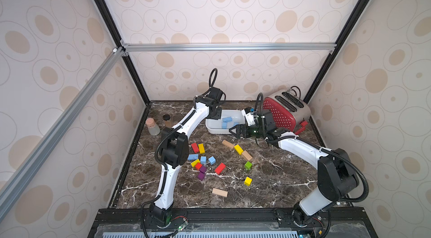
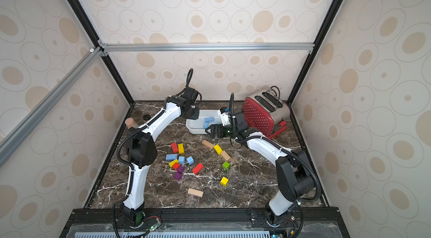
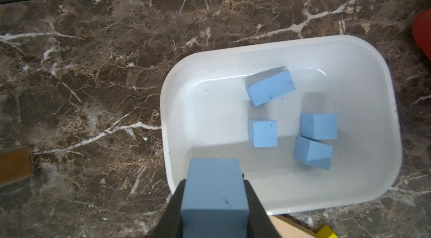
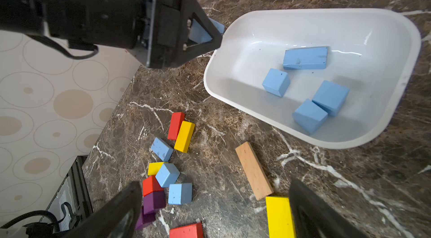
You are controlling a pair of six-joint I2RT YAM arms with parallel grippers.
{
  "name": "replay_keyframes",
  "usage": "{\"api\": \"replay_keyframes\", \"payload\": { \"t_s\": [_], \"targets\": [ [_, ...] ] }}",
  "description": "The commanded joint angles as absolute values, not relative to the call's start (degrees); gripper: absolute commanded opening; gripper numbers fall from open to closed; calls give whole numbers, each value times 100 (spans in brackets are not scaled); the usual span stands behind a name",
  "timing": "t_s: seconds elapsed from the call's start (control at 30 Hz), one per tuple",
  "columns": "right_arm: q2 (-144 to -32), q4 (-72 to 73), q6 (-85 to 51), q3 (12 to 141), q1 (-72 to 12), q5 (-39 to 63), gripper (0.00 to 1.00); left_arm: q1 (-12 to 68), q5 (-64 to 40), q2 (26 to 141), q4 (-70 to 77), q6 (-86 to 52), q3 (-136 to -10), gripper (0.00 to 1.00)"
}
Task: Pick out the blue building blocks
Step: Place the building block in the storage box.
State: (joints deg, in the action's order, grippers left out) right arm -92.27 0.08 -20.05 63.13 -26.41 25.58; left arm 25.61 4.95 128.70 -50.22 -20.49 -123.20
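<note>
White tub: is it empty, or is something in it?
Not empty: four blue blocks lie inside the tub, one bar and three cubes.

8 blue blks (image 4: 305, 58), 13 other blks (image 4: 184, 136)

Bright, even, diffuse light from above; shadows soft and faint on the dark worktop (image 1: 268, 190). Both top views fairly sharp, w/ wide-angle stretch toward the 3 & 9 o'clock edges. Left wrist view: thin glare streak on white tub (image 3: 200, 113) wall; blue block (image 3: 213, 201) nearest lens slightly soft. Right wrist view: strong edge distortion; right hand (image 4: 215, 184) fingers (image 4: 121, 211), close to lens, out of focus.
</note>
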Motion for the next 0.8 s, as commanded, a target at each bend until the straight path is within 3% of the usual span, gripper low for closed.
{"api": "replay_keyframes", "payload": {
  "t_s": [0.0,0.77],
  "targets": [
    [-9360,124,-1943,6372,-2588,2683,100,2502,556,13077,-5142,-1859,-12747,21],
    [-9780,650,-1923,6244,-2531,3063,100,2404,1143,14192,-4164,-1699,-13149,22]
  ]
}}
